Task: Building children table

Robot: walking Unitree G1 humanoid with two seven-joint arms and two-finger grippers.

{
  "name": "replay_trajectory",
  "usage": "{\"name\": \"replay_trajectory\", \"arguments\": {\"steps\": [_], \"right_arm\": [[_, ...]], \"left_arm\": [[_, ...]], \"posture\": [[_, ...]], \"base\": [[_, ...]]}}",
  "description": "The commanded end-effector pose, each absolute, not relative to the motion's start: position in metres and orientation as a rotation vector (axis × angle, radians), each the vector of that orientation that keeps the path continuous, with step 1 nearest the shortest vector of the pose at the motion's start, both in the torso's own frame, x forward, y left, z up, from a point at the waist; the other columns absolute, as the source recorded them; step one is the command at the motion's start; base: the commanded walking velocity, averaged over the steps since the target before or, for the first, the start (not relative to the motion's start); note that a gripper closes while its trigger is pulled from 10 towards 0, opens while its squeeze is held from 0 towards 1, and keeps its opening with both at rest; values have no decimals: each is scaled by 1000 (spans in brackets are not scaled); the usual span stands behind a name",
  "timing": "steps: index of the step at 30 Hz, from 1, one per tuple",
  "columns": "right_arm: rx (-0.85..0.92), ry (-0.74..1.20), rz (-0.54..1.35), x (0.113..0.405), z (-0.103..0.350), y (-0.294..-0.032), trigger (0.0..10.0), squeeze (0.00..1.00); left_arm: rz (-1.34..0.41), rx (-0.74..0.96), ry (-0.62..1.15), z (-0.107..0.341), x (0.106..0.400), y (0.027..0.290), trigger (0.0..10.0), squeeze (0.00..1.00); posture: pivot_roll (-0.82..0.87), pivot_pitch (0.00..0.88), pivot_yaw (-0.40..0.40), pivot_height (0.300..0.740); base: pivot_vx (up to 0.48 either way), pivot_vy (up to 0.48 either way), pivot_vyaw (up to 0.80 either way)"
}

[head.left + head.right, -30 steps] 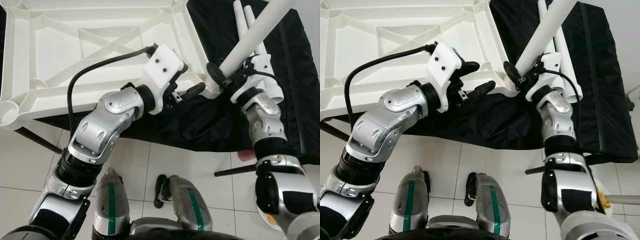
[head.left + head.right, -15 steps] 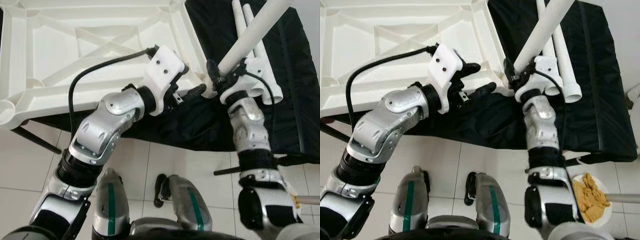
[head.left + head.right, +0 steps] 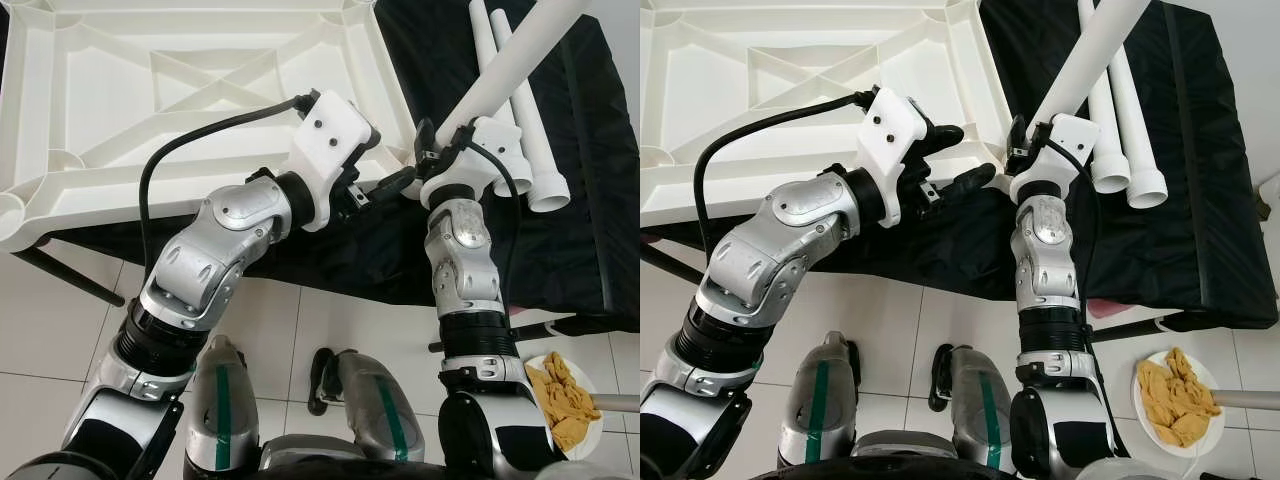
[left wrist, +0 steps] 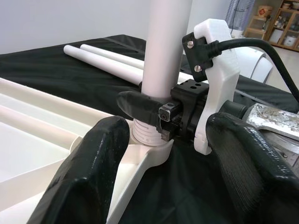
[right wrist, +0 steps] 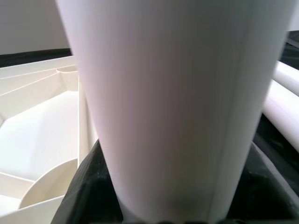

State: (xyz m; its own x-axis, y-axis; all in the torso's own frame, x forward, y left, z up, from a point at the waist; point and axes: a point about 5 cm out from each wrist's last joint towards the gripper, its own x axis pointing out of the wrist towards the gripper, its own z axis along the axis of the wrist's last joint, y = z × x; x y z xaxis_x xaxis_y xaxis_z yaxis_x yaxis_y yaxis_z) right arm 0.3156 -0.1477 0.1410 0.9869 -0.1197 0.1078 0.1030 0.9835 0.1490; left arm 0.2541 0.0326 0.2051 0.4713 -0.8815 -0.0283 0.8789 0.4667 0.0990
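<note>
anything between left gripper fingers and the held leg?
Yes: left wrist view shows a right gripper finger between the open left gripper and the leg held by the right gripper.

White table top (image 3: 120, 90), white legs (image 3: 520, 95), black cloth (image 3: 590, 140), yellow cloth (image 3: 1175, 395) on round white thing (image 3: 1212, 375)

The scene is viewed by the 2 head cameras from above, facing forward and down. The upturned table top (image 3: 150, 90) and the white leg (image 3: 505, 70) are shared by all 4 views. The leg is seen very close by the right wrist camera, and from nearby by the left.
</note>
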Motion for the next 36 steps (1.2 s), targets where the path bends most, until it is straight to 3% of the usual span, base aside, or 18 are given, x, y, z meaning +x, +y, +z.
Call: {"name": "replay_trajectory", "arguments": {"steps": [1, 4, 5, 17, 18, 20, 21, 27, 36], "right_arm": [[158, -112, -139, 313, 142, -153, 10000, 0], [172, -111, -130, 314, 142, -152, 10000, 0], [169, -117, -122, 314, 142, -152, 10000, 1000], [121, -110, -44, 318, 142, -163, 10000, 1000], [110, -104, 20, 321, 143, -165, 10000, 149], [110, -104, 20, 321, 143, -165, 10000, 149], [104, -99, 94, 323, 143, -166, 10000, 0], [51, -89, 422, 327, 142, -165, 10000, 0], [18, -70, 512, 331, 137, -168, 10000, 0]], "left_arm": [[-1083, 98, -26, 205, 252, 30, 10000, 0], [-1081, 98, -27, 205, 253, 30, 10000, 0], [-1081, 99, -29, 206, 253, 30, 10000, 0], [-1075, 98, -31, 206, 254, 31, 10000, 0], [-1076, 100, -31, 206, 254, 31, 10000, 0], [-1076, 100, -31, 206, 254, 31, 10000, 0], [-1076, 101, -31, 206, 254, 32, 10000, 0], [-1079, 104, -33, 206, 255, 31, 10000, 0], [-1080, 108, -34, 206, 255, 31, 10000, 0]], "posture": [[109, 69, -123, 740], [109, 67, -124, 740], [109, 66, -127, 740], [105, 66, -125, 740], [106, 64, -122, 740], [106, 64, -122, 740], [108, 61, -122, 740], [113, 47, -124, 740], [121, 38, -127, 740]], "base": [[0, 0, 0], [0, 0, 0], [0, 0, 0], [0, 0, 0], [0, 0, 0], [0, 0, 0], [0, 0, 0], [0, 0, 0], [0, 0, 0]]}}
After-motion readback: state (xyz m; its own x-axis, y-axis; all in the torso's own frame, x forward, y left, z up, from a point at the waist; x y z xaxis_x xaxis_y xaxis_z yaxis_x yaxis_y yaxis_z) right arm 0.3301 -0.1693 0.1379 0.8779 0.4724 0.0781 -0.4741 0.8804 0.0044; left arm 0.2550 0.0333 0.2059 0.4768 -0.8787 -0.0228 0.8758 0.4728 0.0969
